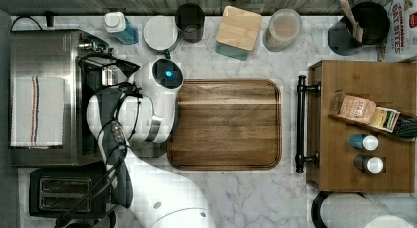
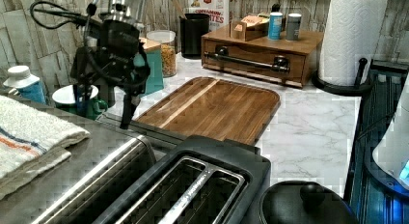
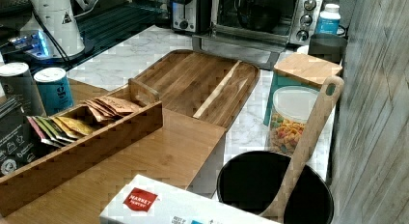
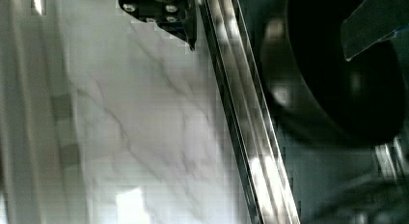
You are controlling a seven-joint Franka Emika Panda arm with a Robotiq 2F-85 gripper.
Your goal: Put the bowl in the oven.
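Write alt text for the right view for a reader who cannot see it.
At the far end of a marble counter, a stainless-steel oven stands with its glass door dropped open and a black bowl inside. A wooden cutting board lies in front of it, with a wooden tea-bag organizer at the left.

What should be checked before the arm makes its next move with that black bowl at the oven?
1. Oven door dropped open: ok.
2. Bowl past the door's steel edge, inside the oven: ok.
3. Bowl resting on the rack: cannot tell.
4. Bowl released: cannot tell.
5. Towel on the oven top, away from the opening: ok.
6. Wooden cutting board behind the arm bare, for backing out: ok.
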